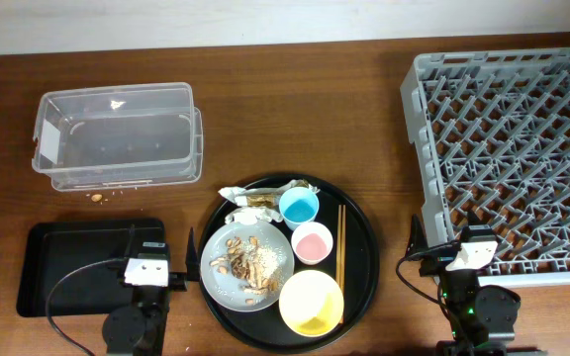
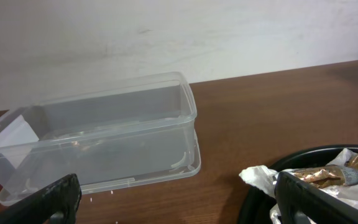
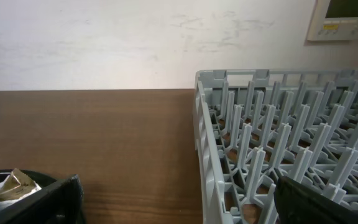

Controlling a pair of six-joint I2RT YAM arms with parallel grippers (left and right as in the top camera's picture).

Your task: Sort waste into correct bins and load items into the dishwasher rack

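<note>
Overhead, I see the crumpled white-and-gold snack wrapper (image 1: 255,196) lying on the large round black tray (image 1: 361,247). My left end effector (image 2: 176,190) and right end effector (image 3: 179,190) are both released, empty.

A plain room, seemingly a lab: brown wooden surface (image 1: 295,109) against a bare white wall (image 3: 104,43) bearing a control panel (image 3: 342,18).

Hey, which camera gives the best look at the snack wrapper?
Overhead: the whole snack wrapper shows, lying at the round black tray's back rim beside the blue cup. The left wrist view shows it closer but partly hidden and cropped; the right wrist view catches only a corner.
</note>
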